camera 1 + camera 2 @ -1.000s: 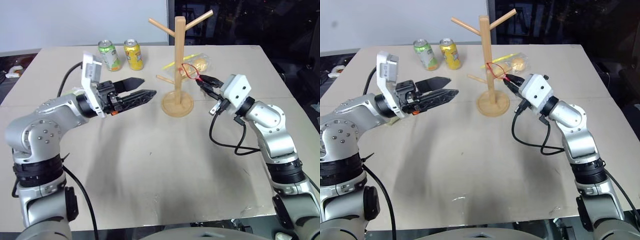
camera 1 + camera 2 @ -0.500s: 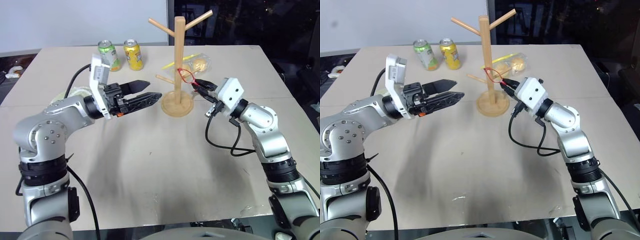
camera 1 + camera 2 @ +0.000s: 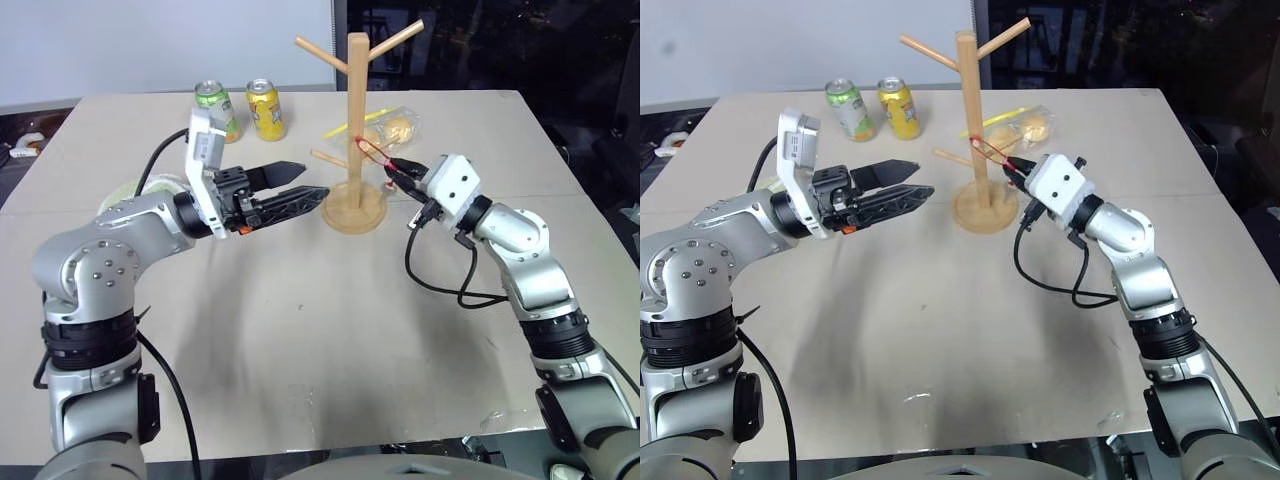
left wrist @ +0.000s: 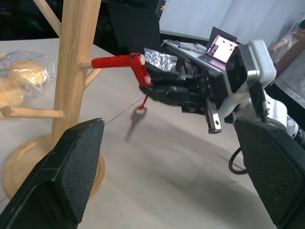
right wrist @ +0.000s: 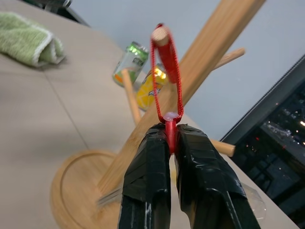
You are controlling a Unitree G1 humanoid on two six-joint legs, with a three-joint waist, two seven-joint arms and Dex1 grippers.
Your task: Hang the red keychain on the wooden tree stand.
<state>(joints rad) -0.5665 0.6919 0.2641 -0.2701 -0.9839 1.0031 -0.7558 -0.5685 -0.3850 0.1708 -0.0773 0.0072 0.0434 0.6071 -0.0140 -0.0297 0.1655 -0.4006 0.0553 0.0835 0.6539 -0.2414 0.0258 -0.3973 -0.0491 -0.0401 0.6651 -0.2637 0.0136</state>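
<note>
The wooden tree stand point(image 3: 358, 110) rises from its round base point(image 3: 355, 212) at the table's far middle. The red keychain point(image 5: 164, 57) has its loop over the tip of a low peg on the stand's right side. Its small silvery key point(image 4: 139, 113) dangles below. My right gripper point(image 3: 398, 172) is shut on the keychain's red tag point(image 5: 170, 133), right beside that peg. My left gripper point(image 3: 305, 182) hovers open and empty just left of the stand's base, pointing at it, fingers point(image 4: 76, 162) wide apart.
A green can point(image 3: 216, 108) and a yellow can point(image 3: 266, 108) stand at the far left of the stand. A clear bag of buns point(image 3: 395, 128) lies behind it. A green cloth point(image 5: 28, 40) lies on the table's left side, behind my left arm.
My right gripper has carried the keychain left and a little down to the stand, and the loop now sits over the peg tip. The left gripper has barely moved.
</note>
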